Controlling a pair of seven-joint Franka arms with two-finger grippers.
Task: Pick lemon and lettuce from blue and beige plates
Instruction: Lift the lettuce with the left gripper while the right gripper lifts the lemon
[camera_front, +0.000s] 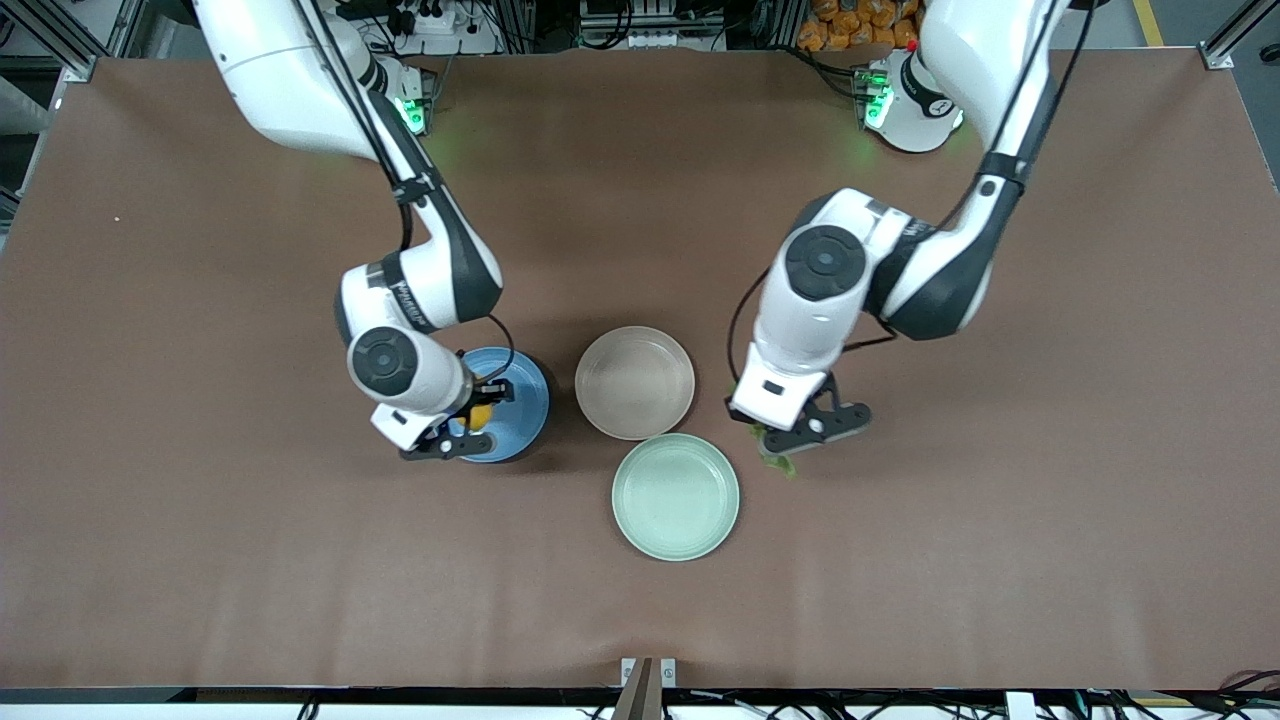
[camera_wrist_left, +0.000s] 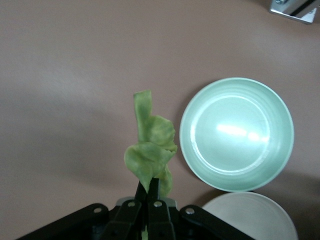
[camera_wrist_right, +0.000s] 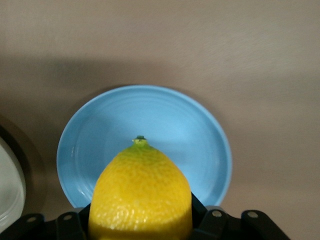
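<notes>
mint-green plate (camera_front: 676, 497) — on the brown table (camera_front: 200, 500).

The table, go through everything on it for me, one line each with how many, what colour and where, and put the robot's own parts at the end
lemon: one, yellow, held in the right gripper over the blue plate.
lettuce: one leaf, green, hanging from the left gripper over bare table beside the mint-green plate, toward the left arm's end.
blue plate: one, blue, toward the right arm's end, nothing lying on it.
beige plate: one, pale beige, mid-table beside the blue plate, empty.
mint-green plate: one, pale green, nearer the front camera than the beige plate, empty.
table: one, brown surface.
right gripper: one, black, shut on the lemon.
left gripper: one, black, shut on the lettuce.
</notes>
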